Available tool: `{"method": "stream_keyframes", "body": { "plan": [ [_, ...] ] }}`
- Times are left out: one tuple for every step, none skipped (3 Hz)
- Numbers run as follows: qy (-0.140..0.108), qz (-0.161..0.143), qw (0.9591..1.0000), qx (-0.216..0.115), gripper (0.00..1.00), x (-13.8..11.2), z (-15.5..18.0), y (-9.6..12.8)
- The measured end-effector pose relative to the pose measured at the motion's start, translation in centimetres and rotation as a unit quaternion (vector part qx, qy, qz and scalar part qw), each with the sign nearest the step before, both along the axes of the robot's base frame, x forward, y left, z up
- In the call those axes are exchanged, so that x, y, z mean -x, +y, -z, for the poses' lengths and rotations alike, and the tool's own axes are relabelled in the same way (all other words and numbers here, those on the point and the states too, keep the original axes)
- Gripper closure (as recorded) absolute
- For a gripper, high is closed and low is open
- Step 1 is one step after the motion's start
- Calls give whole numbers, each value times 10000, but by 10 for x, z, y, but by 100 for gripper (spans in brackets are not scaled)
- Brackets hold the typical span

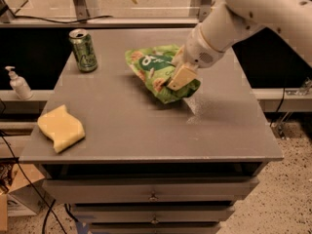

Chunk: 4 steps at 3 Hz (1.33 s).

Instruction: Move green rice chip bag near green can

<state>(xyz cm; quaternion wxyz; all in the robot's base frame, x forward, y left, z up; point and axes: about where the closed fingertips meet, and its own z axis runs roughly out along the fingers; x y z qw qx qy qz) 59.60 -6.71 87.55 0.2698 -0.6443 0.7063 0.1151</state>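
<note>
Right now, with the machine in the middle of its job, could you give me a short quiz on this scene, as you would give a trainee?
1. True or false: the green can stands upright near the far edge of the table.
2. What is the gripper on? A) the green can B) the green rice chip bag C) bare tabletop
3. Short answer: which item stands off the table, on the ledge beside it?

Key
1. True.
2. B. The gripper is at mid-table, with its jaws shut on the bag's near end.
3. The white pump bottle.
</note>
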Motion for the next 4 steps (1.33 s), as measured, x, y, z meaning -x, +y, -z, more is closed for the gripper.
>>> {"method": "stream_keyframes", "body": {
  "plan": [
    [30,-297,9991,-313,82,-27,11,39],
    [9,-557,9967,-589,59,-48,14,75],
    [-43,-734,9947,-719,35,-65,13,102],
    [-178,-714,9956,-576,12,-83,9,109]
  ]
}}
